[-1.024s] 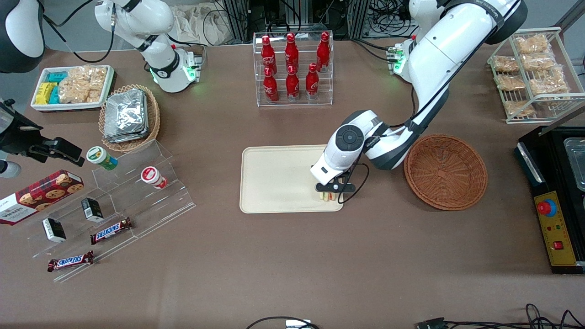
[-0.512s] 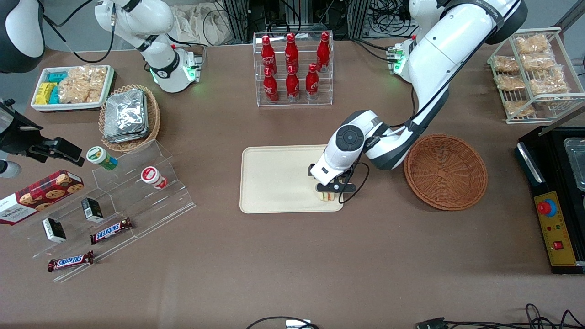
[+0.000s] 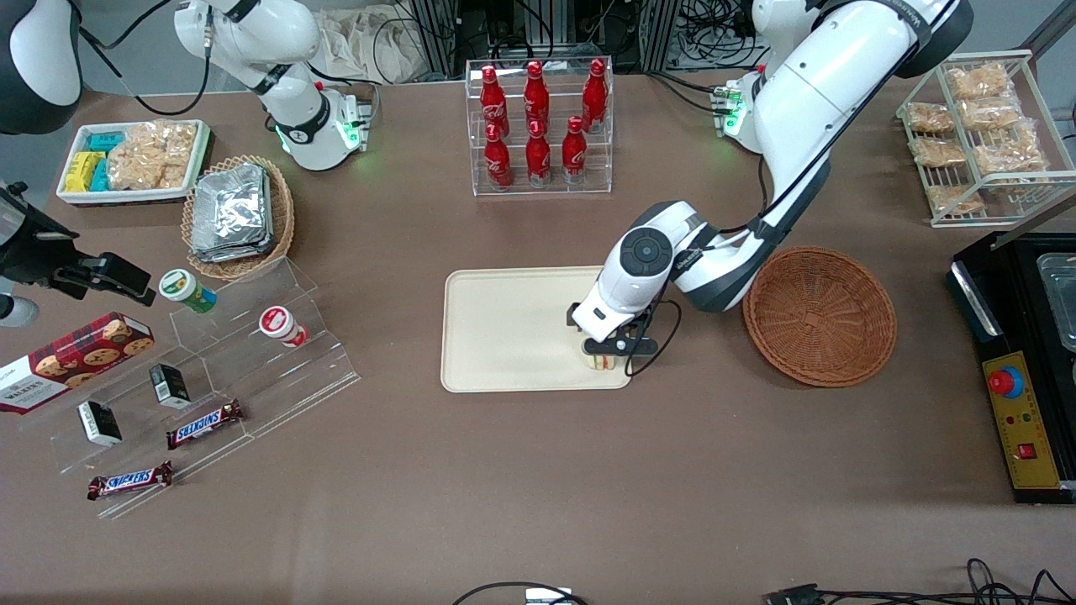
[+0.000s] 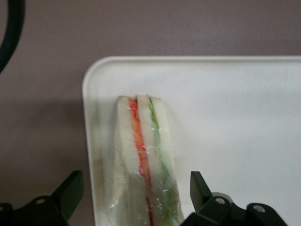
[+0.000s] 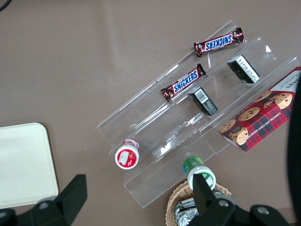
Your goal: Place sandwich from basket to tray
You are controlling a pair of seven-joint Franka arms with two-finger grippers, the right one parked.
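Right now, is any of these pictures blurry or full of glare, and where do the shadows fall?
Left wrist view: the sandwich looks soft and slightly blurred on the washed-out tray; its wrap glints; the open hand straddles it. Front view: sharp, evenly lit, with soft shadows beside the basket. Right wrist view: sharp, with glare along the clear shelf's edges.

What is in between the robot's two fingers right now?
The sandwich lies between the open gripper's fingers, resting on the tray near its corner. The left wrist view shows gaps on both sides.
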